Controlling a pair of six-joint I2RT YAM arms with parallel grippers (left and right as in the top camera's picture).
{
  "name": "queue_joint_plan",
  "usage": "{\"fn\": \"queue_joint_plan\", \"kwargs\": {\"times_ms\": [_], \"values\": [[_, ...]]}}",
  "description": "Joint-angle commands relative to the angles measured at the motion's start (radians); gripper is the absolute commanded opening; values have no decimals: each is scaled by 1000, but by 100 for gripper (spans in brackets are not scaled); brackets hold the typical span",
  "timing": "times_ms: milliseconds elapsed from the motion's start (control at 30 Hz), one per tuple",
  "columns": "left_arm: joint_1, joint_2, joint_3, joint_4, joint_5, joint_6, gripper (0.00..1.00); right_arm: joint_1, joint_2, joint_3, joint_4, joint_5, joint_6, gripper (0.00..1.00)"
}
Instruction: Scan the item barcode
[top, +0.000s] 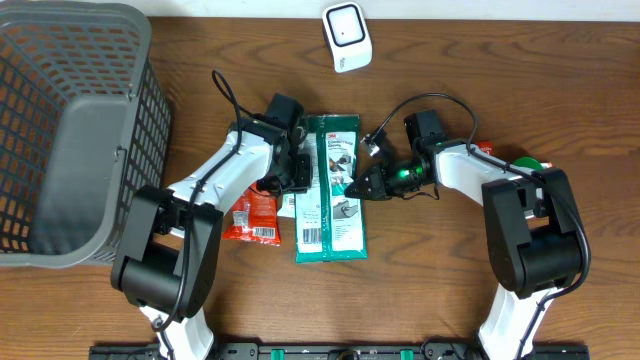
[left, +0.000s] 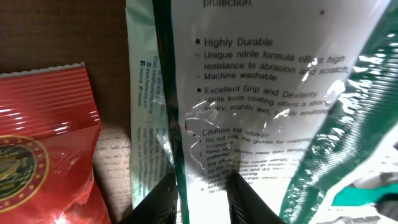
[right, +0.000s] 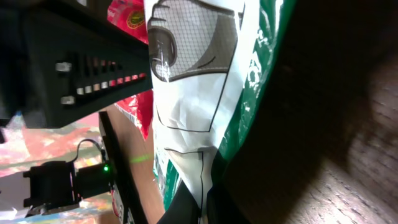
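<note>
Nearest us on the desk (top: 450, 290), a red snack packet (top: 252, 218) is lying just beside the glove package (top: 335, 215), the item we are taking to be scanned. The package is sitting mid-desk between our two arms. We are working it from both sides. Our right hand (top: 352, 187) is clamping tight on its right edge, with the film running straight into the closed jaws. Our left hand (top: 303, 175) is straddling the left edge with its fingers (left: 160, 200) set narrow, and we cannot tell whether they are actually pinching. Farther off to the left, a grey basket (top: 70, 130) is standing. Farthest away, at the desk's back edge, the white scanner (top: 347, 37) is waiting, well apart from the package. So we are judging the task as barely begun: the grasp is being secured, and lifting the package, finding its barcode and presenting it to the scanner are all remaining.
</note>
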Motion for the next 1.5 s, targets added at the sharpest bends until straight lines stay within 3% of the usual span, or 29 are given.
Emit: {"fn": "queue_joint_plan", "kwargs": {"times_ms": [0, 133, 233, 467, 667, 800, 1033, 1467], "values": [[0, 8, -37, 19, 1, 5, 28, -2, -29, -5, 0, -58, -21, 1], [0, 8, -55, 37, 2, 5, 27, -2, -29, -5, 2, -65, -21, 1], [3, 5, -55, 37, 34, 6, 7, -2, -29, -5, 3, -84, -37, 2], [30, -31, -53, 37, 138, 6, 7, -9, -29, -5, 10, -126, -47, 13], [47, -79, -53, 32, 154, 6, 7, -18, -29, -5, 10, -134, -47, 8], [47, -92, -53, 45, 221, 6, 7, -17, -29, -5, 10, -133, -47, 21], [46, -92, -54, 45, 228, 6, 7, -8, -29, -5, 27, -132, -47, 28], [45, -92, -59, 45, 224, 6, 7, 42, -29, -5, 56, -61, -46, 25]]}}
